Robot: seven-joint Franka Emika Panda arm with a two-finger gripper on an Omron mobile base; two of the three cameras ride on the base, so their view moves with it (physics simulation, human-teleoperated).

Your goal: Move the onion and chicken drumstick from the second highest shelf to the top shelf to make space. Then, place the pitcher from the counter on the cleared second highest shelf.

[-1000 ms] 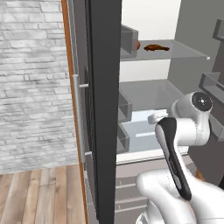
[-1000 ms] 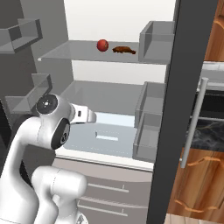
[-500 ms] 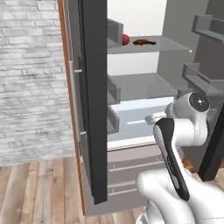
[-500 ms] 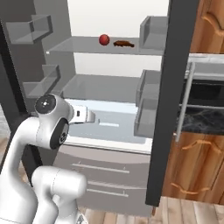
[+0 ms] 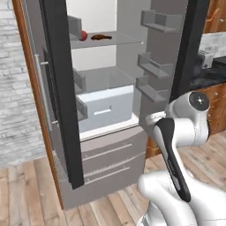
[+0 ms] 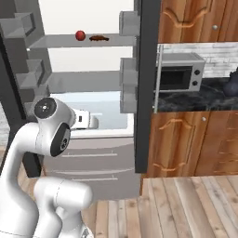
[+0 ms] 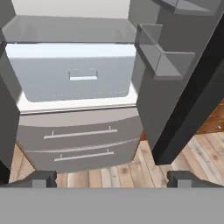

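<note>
One onion [image 6: 80, 35], one drumstick [image 6: 98, 38], seemingly shelved.

I face the open fridge. At my twelve o'clock, on the upper shelf [image 6: 111, 41], the onion [image 6: 80, 35] sits just left of the chicken drumstick [image 6: 98, 38], apart. Below lies another shelf [image 6: 88, 80], under it a drawer bin [image 7: 72, 74]. At my two o'clock the counter [image 6: 204, 95] carries a microwave [image 6: 180, 71], with the pitcher [image 6: 232, 83] further right.
</note>
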